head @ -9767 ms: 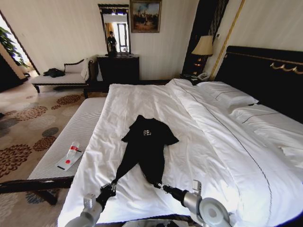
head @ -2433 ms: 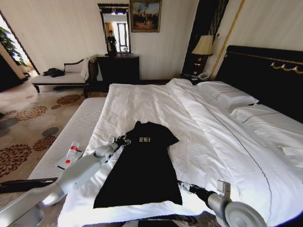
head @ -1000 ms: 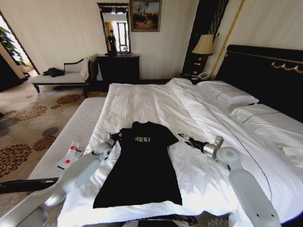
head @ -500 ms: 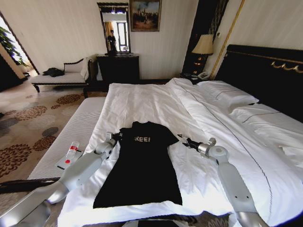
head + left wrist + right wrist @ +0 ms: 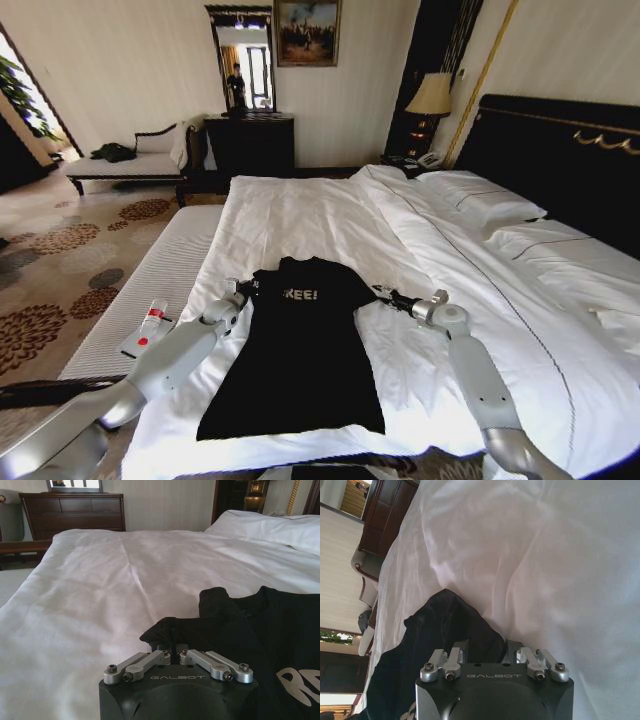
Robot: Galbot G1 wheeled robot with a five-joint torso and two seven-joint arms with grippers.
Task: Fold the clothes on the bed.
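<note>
**A:** Where is the shirt lying?

**B:** The black T-shirt (image 5: 305,350) lies flat on the white bed (image 5: 300,215). From the head camera, its long axis runs 12 to 6 o'clock: collar and white lettering at 12, hem at 6, near the side edge closest to me. One sleeve points to 9 o'clock, the other to 3.

**A:** And the hands?

**B:** My left hand (image 5: 243,290) is at the 9 o'clock sleeve. In its wrist camera the left hand (image 5: 173,652) has its fingers drawn in on a bunched tuft of black sleeve cloth. My right hand (image 5: 382,294) is at the 3 o'clock sleeve; in its wrist camera the right hand (image 5: 485,652) is at the sleeve's edge, with cloth between the finger links, but it has not pinched shut yet.

**A:** Which is nearer?

**B:** Neither; each is at its own sleeve. I judge both sleeves fold inward, across the long axis.
</note>
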